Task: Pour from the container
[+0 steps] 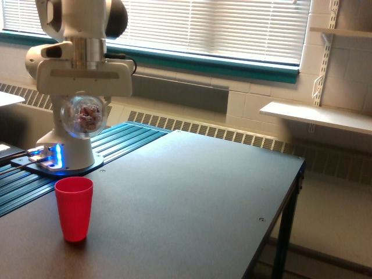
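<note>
— What sort of room is this?

— A room with a long window point(215, 26) covered by white blinds, a teal sill under it and a row of heater vents point(232, 135) along the wall. White shelves point(317, 116) hang on brackets at the exterior view's right. In front stands a dark table point(192, 203), and a strip of teal ribbed panel point(70, 177) runs along its edge at the exterior view's left.

— And the robot?

— A white arm point(67, 125) stands on a base point(52, 163) with blue lights, on that ribbed strip. Its wrist points nearly level and the gripper point(85, 93) sits under a broad white crossbar.

— Is the gripper open or closed?

— It holds the clear cup point(85, 115). The fingers themselves are hidden behind the crossbar and the cup, so how far apart they stand I cannot tell.

— Where is the clear cup?

— In the air, up in front of the arm's lower body, well above the table. It is tipped over so one round end faces the camera, whether mouth or bottom I cannot tell. Small pinkish-brown bits point(87, 113) show through its wall, bunched near the middle.

— Anything else on the table?

— A red cup point(74, 208), upright, mouth up, near the table's front corner at the exterior view's left. It stands below the clear cup and a little nearer the camera, well apart from it. I cannot see into it.
</note>
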`<action>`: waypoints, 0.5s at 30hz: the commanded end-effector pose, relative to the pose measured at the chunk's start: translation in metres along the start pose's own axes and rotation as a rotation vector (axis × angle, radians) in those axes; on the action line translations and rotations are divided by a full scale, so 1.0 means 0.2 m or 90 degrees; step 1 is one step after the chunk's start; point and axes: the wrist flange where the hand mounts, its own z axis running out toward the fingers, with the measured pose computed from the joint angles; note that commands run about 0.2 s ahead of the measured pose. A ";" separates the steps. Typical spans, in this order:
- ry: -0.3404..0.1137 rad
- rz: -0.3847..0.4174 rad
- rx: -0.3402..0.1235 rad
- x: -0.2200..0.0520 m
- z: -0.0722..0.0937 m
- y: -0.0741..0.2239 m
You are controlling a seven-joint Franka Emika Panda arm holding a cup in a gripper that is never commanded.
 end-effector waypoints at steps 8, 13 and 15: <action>-0.045 0.161 -0.036 0.08 0.08 0.16; -0.059 0.181 -0.047 0.12 0.11 0.19; -0.064 0.184 -0.049 0.13 0.12 0.19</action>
